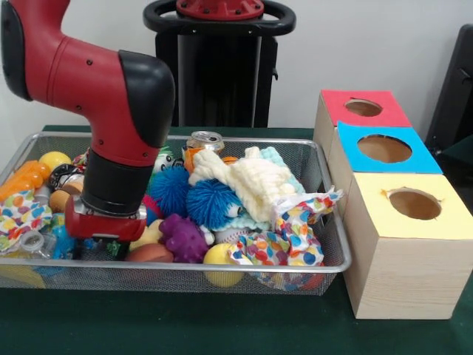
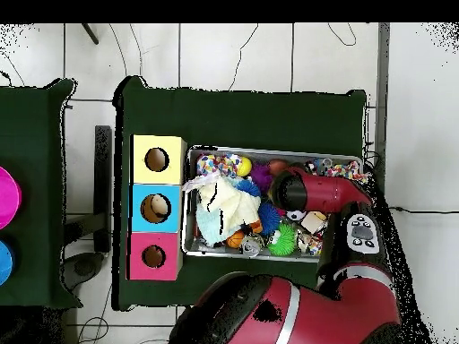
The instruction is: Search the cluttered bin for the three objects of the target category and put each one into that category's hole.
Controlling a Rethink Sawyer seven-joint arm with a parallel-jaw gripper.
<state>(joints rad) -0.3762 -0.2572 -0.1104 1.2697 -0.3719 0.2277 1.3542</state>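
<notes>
My gripper (image 1: 104,244) is lowered into the left part of the wire mesh bin (image 1: 185,266), among the toys; its tips are buried in the clutter. Right beside it lie a purple knobbly toy (image 1: 182,237), a tan piece (image 1: 150,253) and two blue spiky balls (image 1: 211,202). A yellow ball (image 1: 221,255) rests at the front rim. A white knitted cloth (image 1: 255,181) and a dotted cloth (image 1: 292,237) cover the right part. In the overhead view the arm's wrist (image 2: 296,190) hides the gripper over the bin (image 2: 269,150).
Three wooden boxes with round holes stand beside the bin: red (image 1: 363,108), blue (image 1: 383,149), yellow (image 1: 414,203); overhead they read yellow (image 2: 157,159), blue (image 2: 157,208), pink (image 2: 153,256). A drink can (image 1: 205,141) and orange toys (image 1: 22,180) lie in the bin.
</notes>
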